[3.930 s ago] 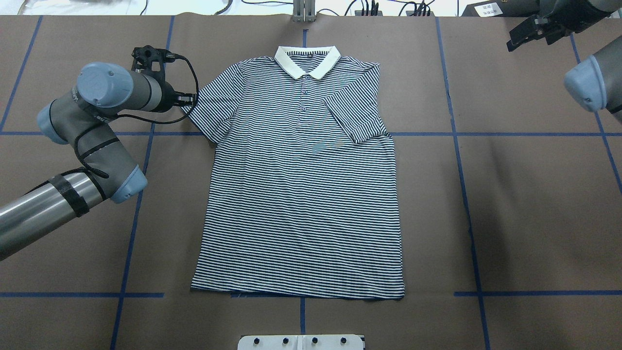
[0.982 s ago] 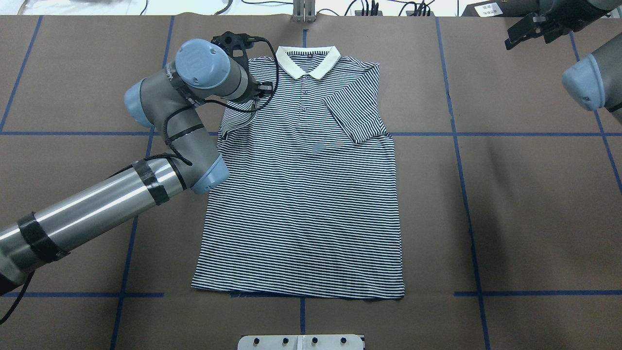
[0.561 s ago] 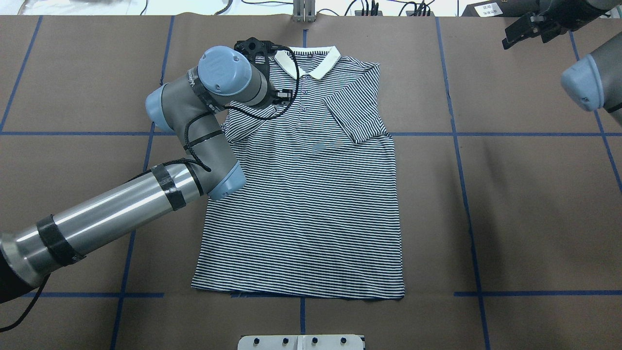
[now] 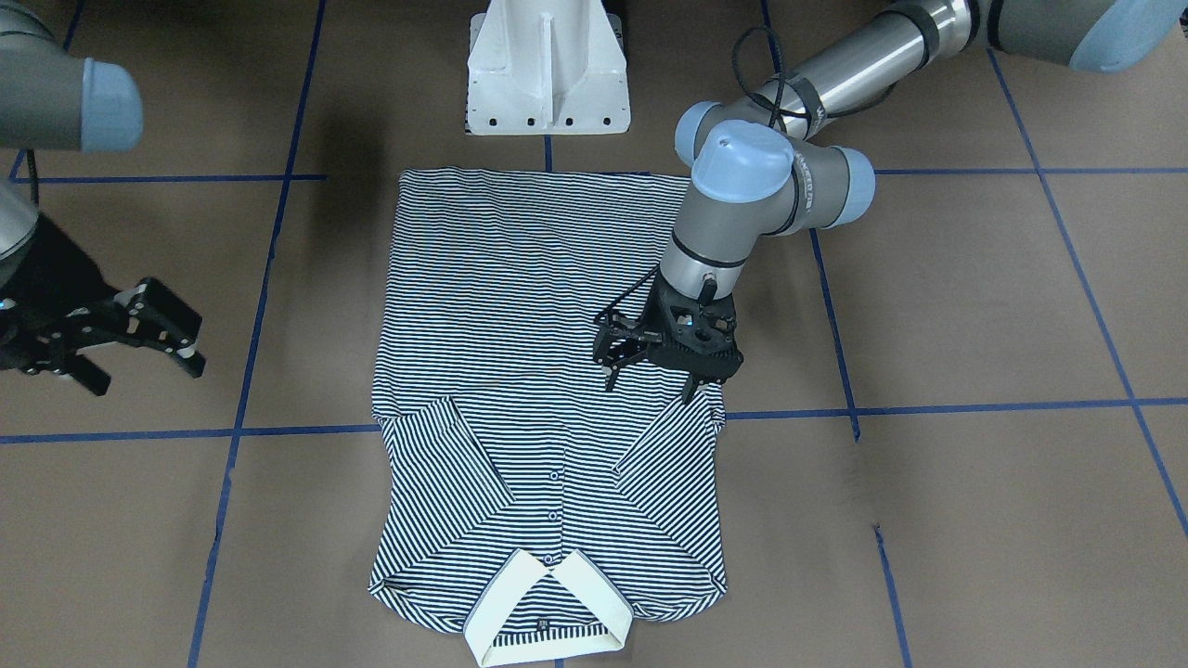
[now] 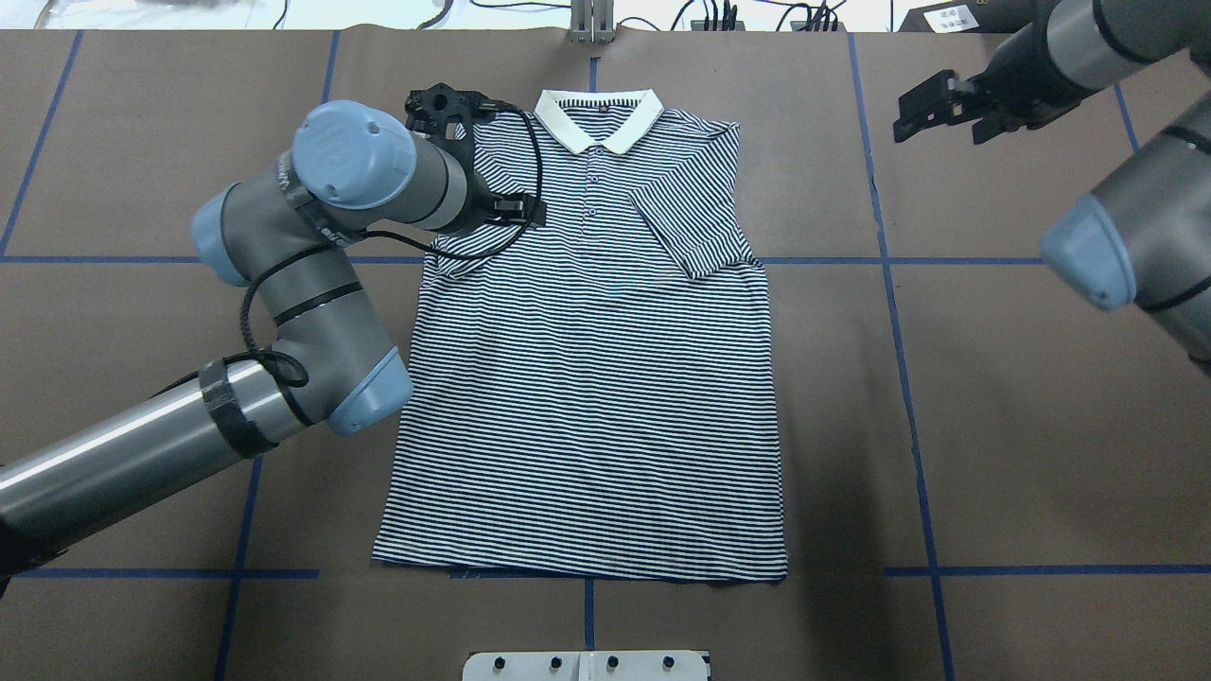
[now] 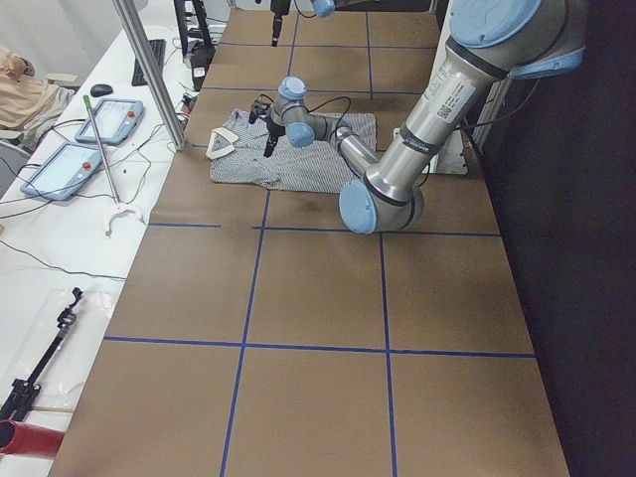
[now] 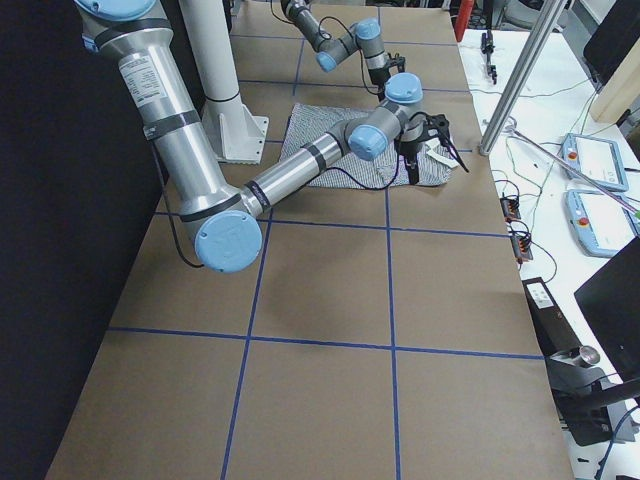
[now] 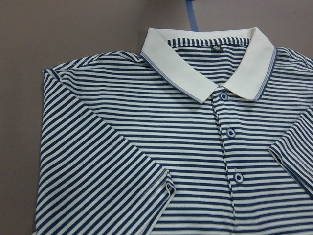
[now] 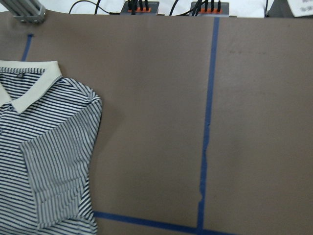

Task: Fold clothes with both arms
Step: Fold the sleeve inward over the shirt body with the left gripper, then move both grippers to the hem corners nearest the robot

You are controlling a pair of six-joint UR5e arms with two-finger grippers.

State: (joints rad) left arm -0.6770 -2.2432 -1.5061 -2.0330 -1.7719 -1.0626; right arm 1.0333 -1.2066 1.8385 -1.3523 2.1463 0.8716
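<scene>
The striped polo shirt [image 5: 587, 397] lies flat, front up, on the brown-paper table [image 5: 1022, 426], with both sleeves folded in toward its buttons. The left gripper [image 4: 648, 390] hangs over the shirt beside one folded sleeve [image 4: 664, 459], fingers spread and empty. The right gripper [image 4: 147, 371] is well off the shirt's other side, fingers wide.

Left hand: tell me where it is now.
In the front-facing view the left hand hangs open over the polo shirt's view-right edge, just robot-side of the folded-in sleeve there.
</scene>
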